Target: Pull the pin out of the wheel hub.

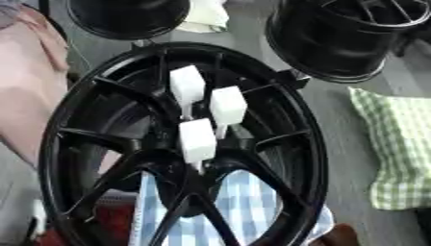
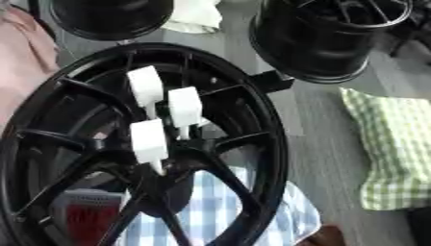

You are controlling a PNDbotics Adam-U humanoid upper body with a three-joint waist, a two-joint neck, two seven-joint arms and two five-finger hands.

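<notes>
Pins [image 1: 198, 139] — three white blocks, apparently — stand at the wheel hub [image 1: 181, 173]; neither hand shows, so grip unknown — we should pull straight along one pin's axis.

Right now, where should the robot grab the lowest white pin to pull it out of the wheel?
Probably by its white blocky head, pinched across the two flat sides, coming from above. Only a thin stem under it goes into the black wheel hub, so the head is the one part wide enough to hold. Two more white pins crowd just beyond it.
</notes>
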